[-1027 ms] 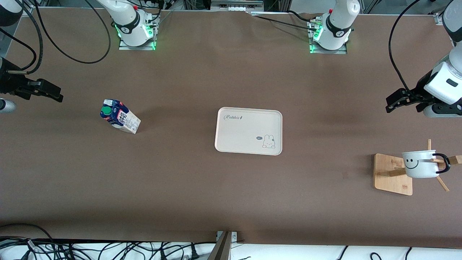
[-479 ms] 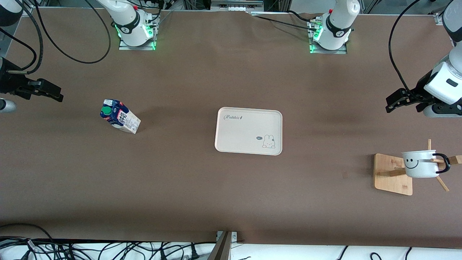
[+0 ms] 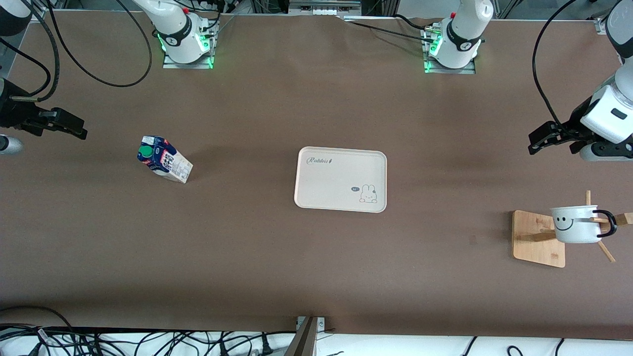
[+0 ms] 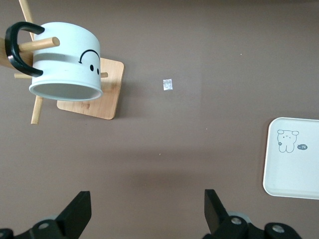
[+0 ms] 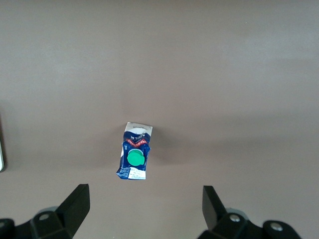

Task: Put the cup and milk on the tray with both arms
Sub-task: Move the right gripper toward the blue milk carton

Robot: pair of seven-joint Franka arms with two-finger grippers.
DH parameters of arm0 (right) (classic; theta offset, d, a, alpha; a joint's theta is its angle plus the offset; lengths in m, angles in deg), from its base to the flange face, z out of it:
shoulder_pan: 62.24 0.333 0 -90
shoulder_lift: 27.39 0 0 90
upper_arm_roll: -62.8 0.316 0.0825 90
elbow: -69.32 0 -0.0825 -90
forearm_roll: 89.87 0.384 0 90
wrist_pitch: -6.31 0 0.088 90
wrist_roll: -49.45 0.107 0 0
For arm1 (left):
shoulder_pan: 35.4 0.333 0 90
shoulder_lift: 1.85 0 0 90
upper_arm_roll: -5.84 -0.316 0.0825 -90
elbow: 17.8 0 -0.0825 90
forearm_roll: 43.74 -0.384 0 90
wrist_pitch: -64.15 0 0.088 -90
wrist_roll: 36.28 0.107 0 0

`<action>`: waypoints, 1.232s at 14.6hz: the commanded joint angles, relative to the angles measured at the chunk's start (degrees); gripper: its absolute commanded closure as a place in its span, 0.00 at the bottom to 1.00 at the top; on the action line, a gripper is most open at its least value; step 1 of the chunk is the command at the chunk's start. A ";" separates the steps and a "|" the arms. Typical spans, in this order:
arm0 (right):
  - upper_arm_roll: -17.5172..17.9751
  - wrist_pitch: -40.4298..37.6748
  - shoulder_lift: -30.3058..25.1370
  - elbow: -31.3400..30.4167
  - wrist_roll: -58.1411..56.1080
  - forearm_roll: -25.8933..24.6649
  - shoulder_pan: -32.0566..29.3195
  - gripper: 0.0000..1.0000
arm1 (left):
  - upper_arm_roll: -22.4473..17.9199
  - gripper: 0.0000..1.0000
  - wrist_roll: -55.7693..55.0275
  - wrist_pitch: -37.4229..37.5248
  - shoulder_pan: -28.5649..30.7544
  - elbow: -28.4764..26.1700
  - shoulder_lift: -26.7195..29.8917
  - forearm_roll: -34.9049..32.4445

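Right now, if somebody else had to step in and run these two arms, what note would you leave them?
Left gripper: fingers open, empty, up over the table at the left arm's end, above the spot where the cup hangs.
Right gripper: fingers open, empty, over the table at the right arm's end, close to the milk.
Cup: hanging by its handle on a wooden rack.
Milk: standing on the table toward the right arm's end.
Tray: mid-table, nothing on it.
Done: nothing placed yet.
Left: lift the cup off the rack, pick up the milk, set both on the tray.
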 commanded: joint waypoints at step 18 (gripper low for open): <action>0.12 -2.36 9.42 0.16 0.69 2.03 -0.03 0.00 | 0.14 0.00 -0.39 2.25 0.15 1.86 -0.93 0.53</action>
